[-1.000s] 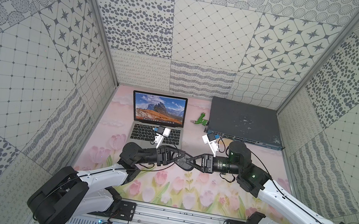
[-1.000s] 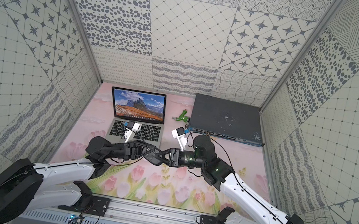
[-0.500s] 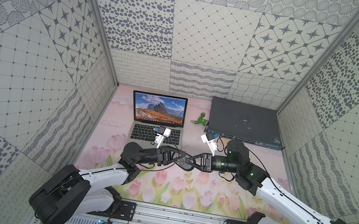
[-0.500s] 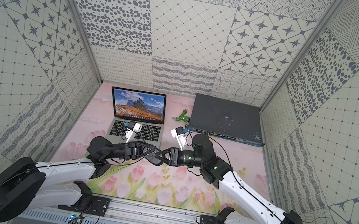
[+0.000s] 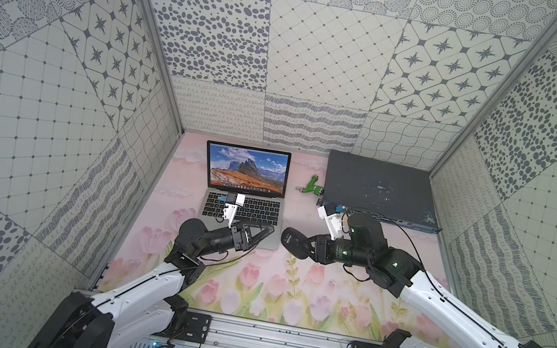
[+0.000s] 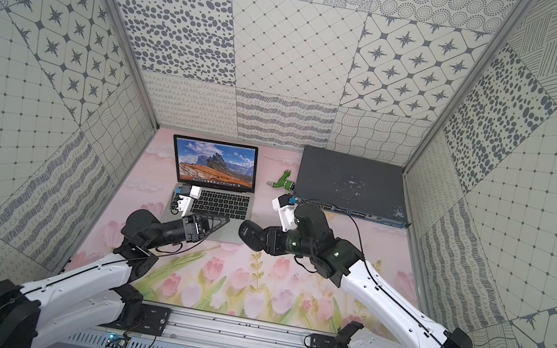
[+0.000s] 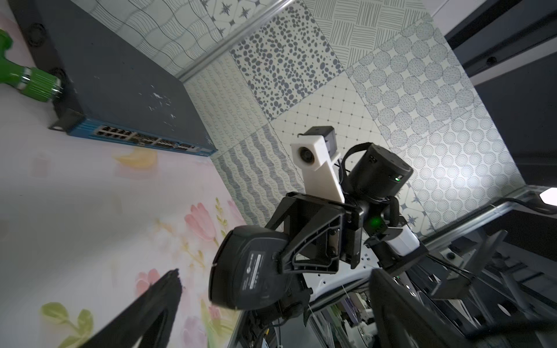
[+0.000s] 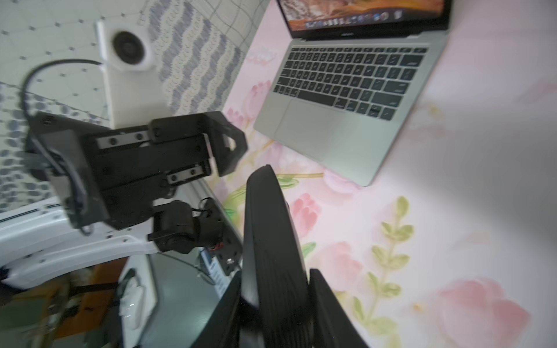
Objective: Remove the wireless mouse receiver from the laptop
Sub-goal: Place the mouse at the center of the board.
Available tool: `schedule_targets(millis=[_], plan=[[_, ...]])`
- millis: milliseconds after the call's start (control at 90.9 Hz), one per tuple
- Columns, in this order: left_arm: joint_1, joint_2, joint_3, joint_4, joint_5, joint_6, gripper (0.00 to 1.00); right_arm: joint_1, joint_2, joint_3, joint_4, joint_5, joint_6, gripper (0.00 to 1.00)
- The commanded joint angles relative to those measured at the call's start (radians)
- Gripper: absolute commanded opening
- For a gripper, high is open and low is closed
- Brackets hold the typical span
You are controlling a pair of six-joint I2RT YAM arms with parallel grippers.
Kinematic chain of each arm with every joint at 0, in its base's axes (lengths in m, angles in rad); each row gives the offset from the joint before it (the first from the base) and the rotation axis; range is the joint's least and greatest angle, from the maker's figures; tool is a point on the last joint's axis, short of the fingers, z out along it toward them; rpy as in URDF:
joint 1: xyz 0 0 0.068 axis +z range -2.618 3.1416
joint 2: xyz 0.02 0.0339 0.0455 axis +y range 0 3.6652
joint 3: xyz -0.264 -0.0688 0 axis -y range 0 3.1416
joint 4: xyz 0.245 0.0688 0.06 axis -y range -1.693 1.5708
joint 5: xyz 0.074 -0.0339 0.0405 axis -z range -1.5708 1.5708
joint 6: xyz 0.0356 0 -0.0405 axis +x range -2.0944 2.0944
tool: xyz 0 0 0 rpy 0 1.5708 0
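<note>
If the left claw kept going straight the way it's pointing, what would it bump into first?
Most likely the mouse, held in the right gripper just ahead of the open left gripper. The left wrist view shows it almost dead ahead. Exact height is hard to judge.

**Entry 1: left gripper (image 5: 264, 235).** A second ago it met the right gripper (image 5: 308, 247) tip to tip at mid-table, closed in on the black mouse (image 5: 292, 240). Its jaws have since spread wide and hold nothing. It has drawn back toward its own side. In both top views its fingers now lie over the near right corner of the laptop (image 5: 259, 210), with a strip of palm rest between them and the mouse.

**Entry 2: black mouse.** Formerly hemmed in from both ends, it is now carried by the right gripper alone, clamped between its fingers.

**Entry 3: right gripper.** Its wrist has shifted slightly toward the table's centre.
</note>
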Motion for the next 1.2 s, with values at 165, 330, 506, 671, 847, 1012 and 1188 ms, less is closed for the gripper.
schedule_targets(millis=[165,330,506,671,847,1012,1188], plan=[[0.041,-0.324,0.101,-1.097,-0.397,0.371,0.99,0.001,0.242,0.178,-0.255,0.726,-0.263,0.29],[0.041,-0.314,0.091,-1.118,-0.380,0.364,0.99,0.004,0.401,0.268,-0.270,0.880,-0.315,0.29],[0.041,-0.307,0.080,-1.109,-0.368,0.357,0.99,0.055,0.535,0.326,-0.258,0.984,-0.385,0.29],[0.041,-0.295,0.076,-1.097,-0.363,0.362,0.99,0.111,0.651,0.341,-0.249,1.068,-0.421,0.29],[0.041,-0.268,0.084,-1.090,-0.361,0.369,0.99,0.152,0.713,0.325,-0.216,1.095,-0.443,0.29],[0.041,-0.262,0.076,-1.085,-0.356,0.369,0.99,0.175,0.724,0.282,-0.177,1.107,-0.469,0.29],[0.041,-0.251,0.072,-1.074,-0.347,0.372,0.99,0.188,0.755,0.266,-0.172,1.120,-0.474,0.31]])
